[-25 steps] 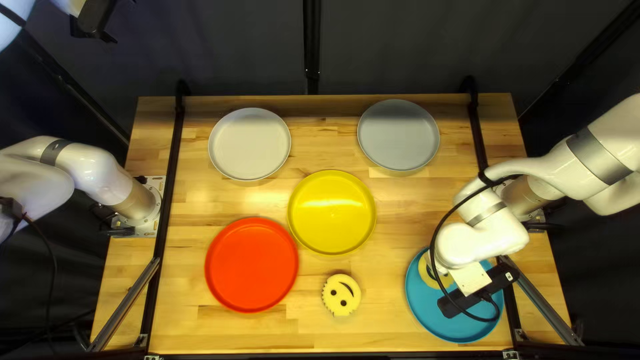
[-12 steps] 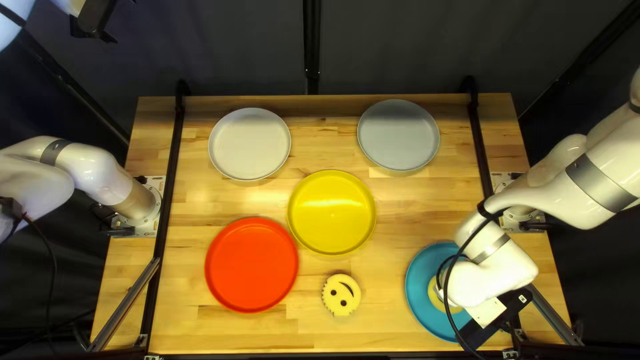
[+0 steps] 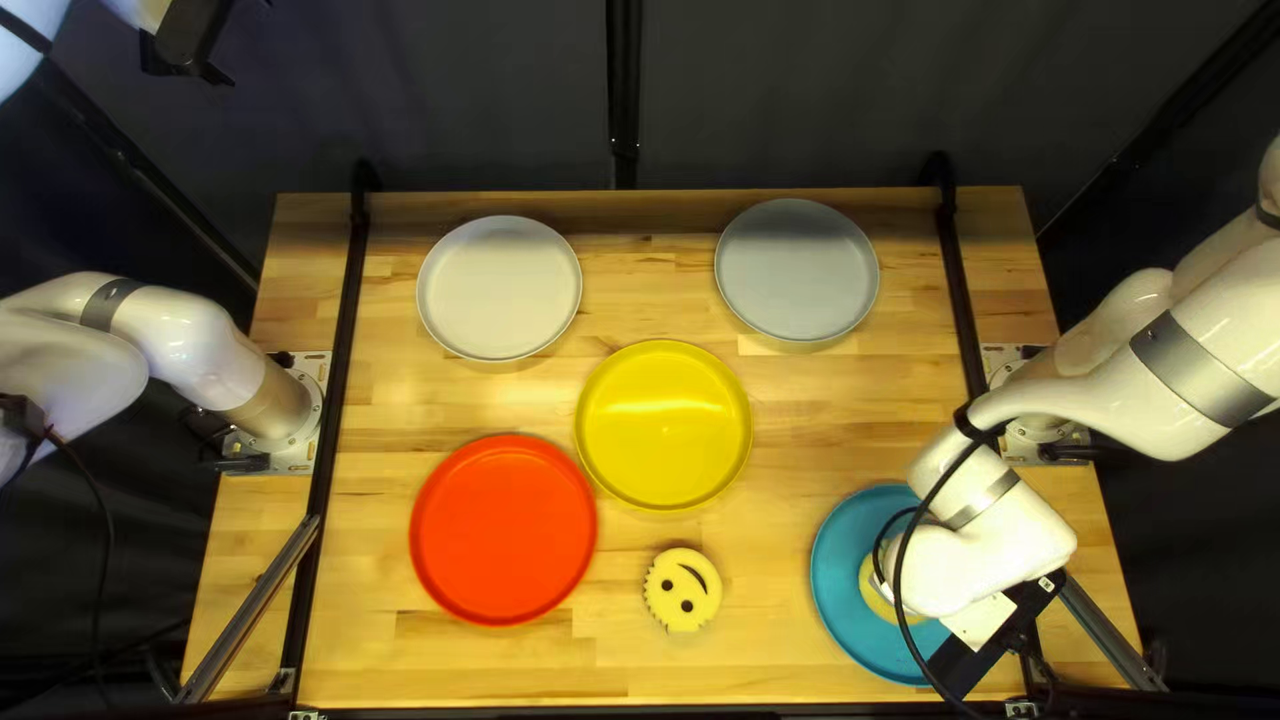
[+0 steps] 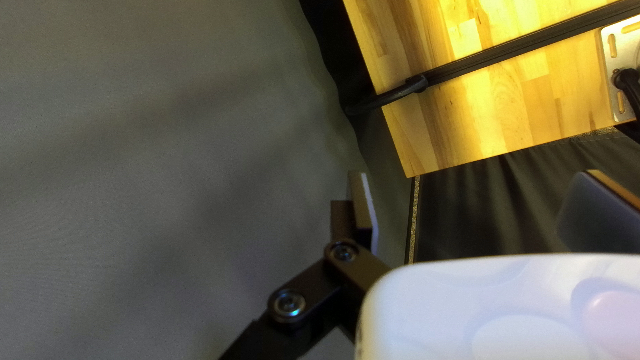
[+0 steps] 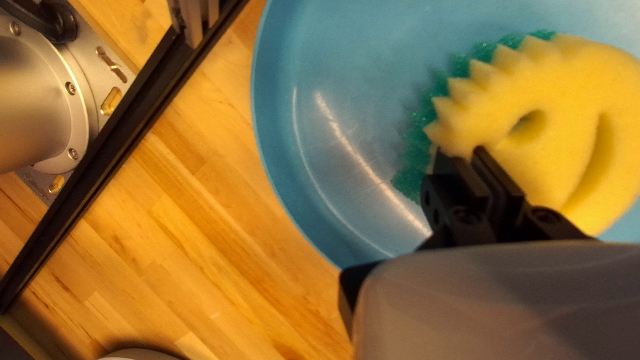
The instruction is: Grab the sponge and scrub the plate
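The left end effector is open. At four o'clock on the table in the top left view, the right end effector pinches the yellow sponge in the blue plate. Rubbing too hard could pop it out, since only its edge seems held.

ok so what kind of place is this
Most likely a robotics lab or test station: a left arm and a right arm are mounted at opposite sides of a wooden table, and a dark curtain hangs behind it.
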`<action>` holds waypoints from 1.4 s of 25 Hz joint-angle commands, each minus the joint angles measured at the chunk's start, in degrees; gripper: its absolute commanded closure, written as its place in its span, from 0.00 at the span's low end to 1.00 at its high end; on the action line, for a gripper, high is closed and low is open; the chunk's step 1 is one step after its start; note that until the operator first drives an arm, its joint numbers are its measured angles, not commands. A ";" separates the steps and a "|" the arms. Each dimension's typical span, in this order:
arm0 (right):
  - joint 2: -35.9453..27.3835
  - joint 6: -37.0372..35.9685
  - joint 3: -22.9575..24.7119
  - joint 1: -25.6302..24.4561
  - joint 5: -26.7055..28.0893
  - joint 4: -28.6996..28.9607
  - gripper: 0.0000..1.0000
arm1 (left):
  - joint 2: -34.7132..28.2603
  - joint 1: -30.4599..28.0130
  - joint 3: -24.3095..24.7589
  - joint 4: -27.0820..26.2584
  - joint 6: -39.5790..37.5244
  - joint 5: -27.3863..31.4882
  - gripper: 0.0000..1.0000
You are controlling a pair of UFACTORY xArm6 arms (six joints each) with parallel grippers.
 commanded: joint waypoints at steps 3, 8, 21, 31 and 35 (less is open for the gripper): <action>-5.87 3.40 6.27 -5.05 -3.23 3.13 1.00 | 0.00 0.00 0.00 0.00 0.00 0.00 0.00; -9.69 9.13 9.70 -7.61 -4.44 6.71 1.00 | 0.00 0.00 0.00 0.00 0.00 0.00 0.00; -5.07 13.64 5.83 -1.75 -3.83 11.35 1.00 | 0.00 0.00 0.00 0.00 0.00 0.00 0.00; -2.39 4.69 3.15 -2.10 -0.48 11.98 1.00 | 0.00 0.00 0.00 0.00 0.00 0.00 0.00; -1.48 4.57 2.46 0.18 -0.94 13.10 1.00 | 0.00 0.00 0.00 0.00 0.00 0.00 0.00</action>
